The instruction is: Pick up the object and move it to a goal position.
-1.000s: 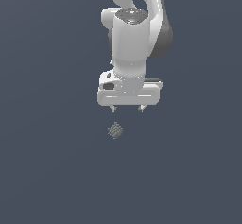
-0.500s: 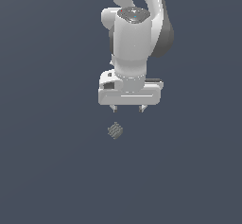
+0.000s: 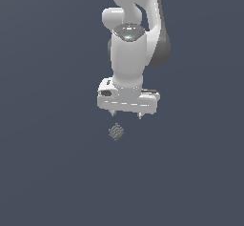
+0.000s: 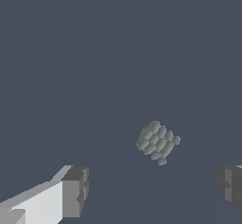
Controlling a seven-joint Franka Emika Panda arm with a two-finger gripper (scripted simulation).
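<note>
Object (image 3: 116,132) (image 4: 158,142) is seen below the spread jaws of the gripper (image 3: 126,116) (image 4: 151,190), apart from both fingertips (image 4: 75,190); nothing is interposed on the plain grey ground.

object (image 3: 116,132) | small grey ribbed lump | roundish | lying free on surface

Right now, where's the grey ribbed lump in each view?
Exterior view: grey ribbed lump sits just below the white claw, toward the exterior view's left of it, untouched.
Wrist view: lump lies beyond the two dark fingertips, between them.
Shared landmark: the open claw.
</note>
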